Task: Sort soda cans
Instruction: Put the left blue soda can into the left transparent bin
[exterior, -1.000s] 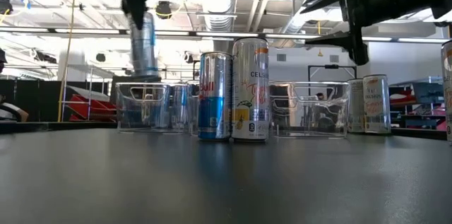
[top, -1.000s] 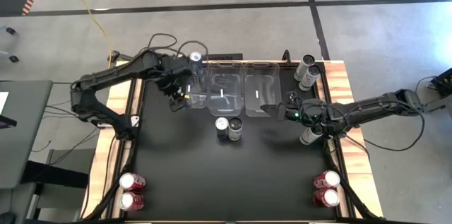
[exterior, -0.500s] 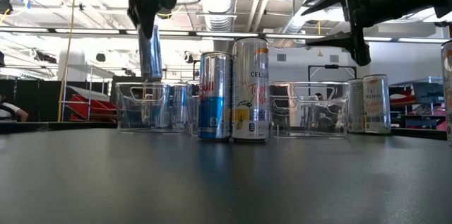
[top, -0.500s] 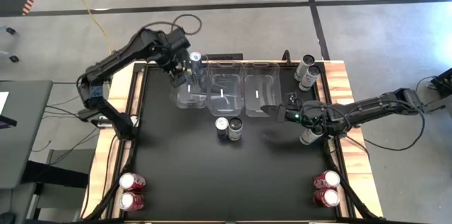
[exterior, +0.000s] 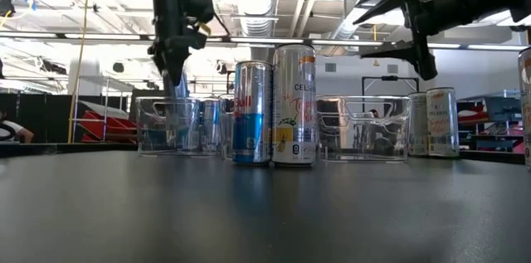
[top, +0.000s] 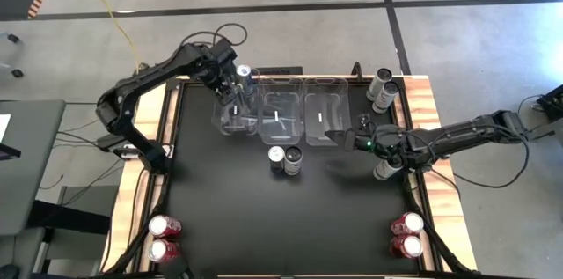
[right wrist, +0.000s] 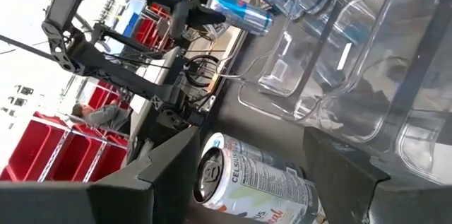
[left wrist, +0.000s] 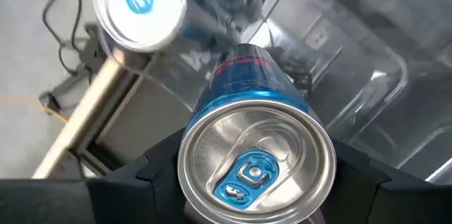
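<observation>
table [top: 229,217] in the high view is black with wooden edges, and three clear bins sit in a row at its far side. left gripper [top: 236,91] is over the left bin [top: 230,119], its jaws closed on a blue-silver can [top: 244,74] standing upright. just in front of the middle bin [top: 279,113] stand two cans side by side, a red bull can [top: 276,156] and a celsius can [top: 293,157]. right gripper [top: 345,137] hangs beside the right bin [top: 322,113], jaws parted and empty. two grey cans [top: 383,88] stand at the far right corner, another can [top: 386,167] near the right arm, and pairs of red cans [top: 164,237] at both near corners.

low view: the left gripper [exterior: 168,47] lowers the held can into the left bin [exterior: 170,122]; the can itself is hard to make out behind the plastic. the red bull can [exterior: 252,112] and celsius can [exterior: 294,104] touch each other in front of the bins.

left wrist view: the fingers [left wrist: 159,164] clamp the blue-silver can [left wrist: 256,160], silver top and blue tab facing the camera, clear bin wall behind it; a second blue-tabbed can top [left wrist: 139,5] shows beyond.

right wrist view: the fingers [right wrist: 173,160] stand apart, with the celsius can [right wrist: 258,181] seen between them farther off.
</observation>
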